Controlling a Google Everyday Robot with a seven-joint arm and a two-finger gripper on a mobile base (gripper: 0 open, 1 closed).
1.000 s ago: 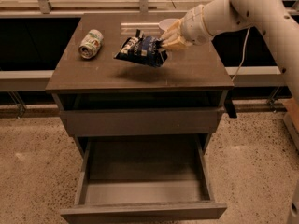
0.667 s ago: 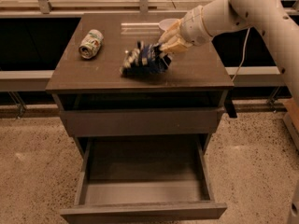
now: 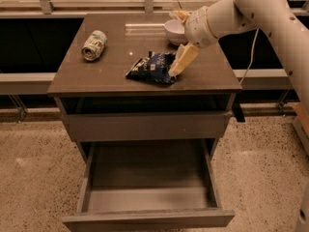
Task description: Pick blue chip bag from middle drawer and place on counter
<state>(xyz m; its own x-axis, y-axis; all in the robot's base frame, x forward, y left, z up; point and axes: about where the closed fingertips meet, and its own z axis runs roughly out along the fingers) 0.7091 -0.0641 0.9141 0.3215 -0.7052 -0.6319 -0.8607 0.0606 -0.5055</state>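
Note:
The blue chip bag lies crumpled on the counter, near its front edge and right of centre. My gripper hangs over the counter just right of the bag and is open. Its lower finger touches or nearly touches the bag's right end, and its upper finger points toward the back. The middle drawer is pulled fully out below, and its pale floor is bare.
A green-white drink can lies on its side at the counter's left. A white bowl stands at the back right, partly behind my gripper. My white arm comes in from the upper right. A closed drawer front sits under the counter.
The bag was held in the air in my gripper above the counter. It now lies on the counter, and my gripper has opened and let it go.

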